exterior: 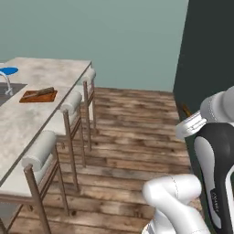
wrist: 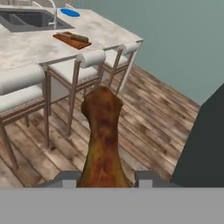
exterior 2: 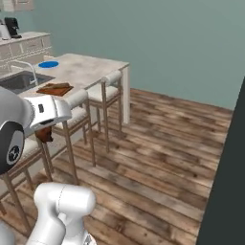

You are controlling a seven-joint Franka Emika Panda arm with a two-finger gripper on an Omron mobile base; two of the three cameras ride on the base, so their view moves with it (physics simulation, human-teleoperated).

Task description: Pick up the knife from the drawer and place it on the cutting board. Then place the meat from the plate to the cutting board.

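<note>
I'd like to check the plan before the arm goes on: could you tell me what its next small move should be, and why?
Probably carry the meat toward the cutting board. The gripper is shut on the meat out over the wooden floor, away from the counter, and the knife already lies on the board.

Marble-look counter [exterior: 32, 107] carries the cutting board [exterior: 38, 96], knife [exterior: 41, 92] lying on it. Blue plate [exterior: 8, 71] sits beyond the board, sink [wrist: 26, 19] beside it.
</note>
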